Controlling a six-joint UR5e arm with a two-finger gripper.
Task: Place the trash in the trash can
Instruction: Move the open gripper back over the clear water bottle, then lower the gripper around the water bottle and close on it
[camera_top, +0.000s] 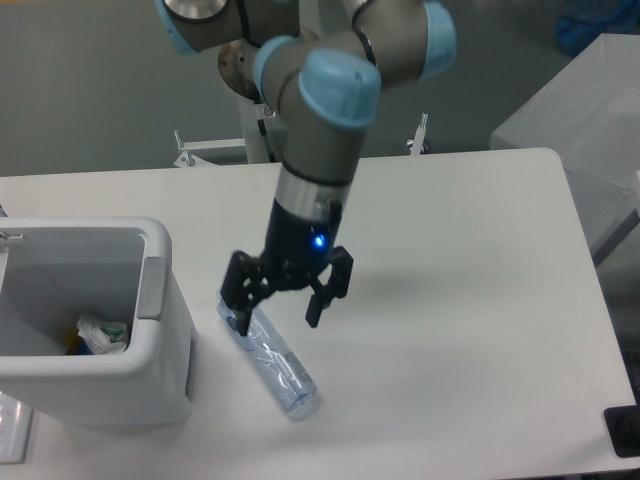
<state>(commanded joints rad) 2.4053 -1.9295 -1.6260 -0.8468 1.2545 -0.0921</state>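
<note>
A crushed clear plastic bottle (272, 364) with a bluish cap lies flat on the white table, angled from upper left to lower right. My gripper (276, 321) hangs open right over its cap end, one finger overlapping the bottle in view and the other at its right. The white trash can (150, 365) stands at the left edge, just left of the bottle. A crumpled clear wrapper with green marks (104, 333) lies inside it.
The arm's white pedestal (262, 110) rises behind the table's far edge. A pale block (580, 110) sits off the table's right side. A small dark object (624, 432) is at the lower right corner.
</note>
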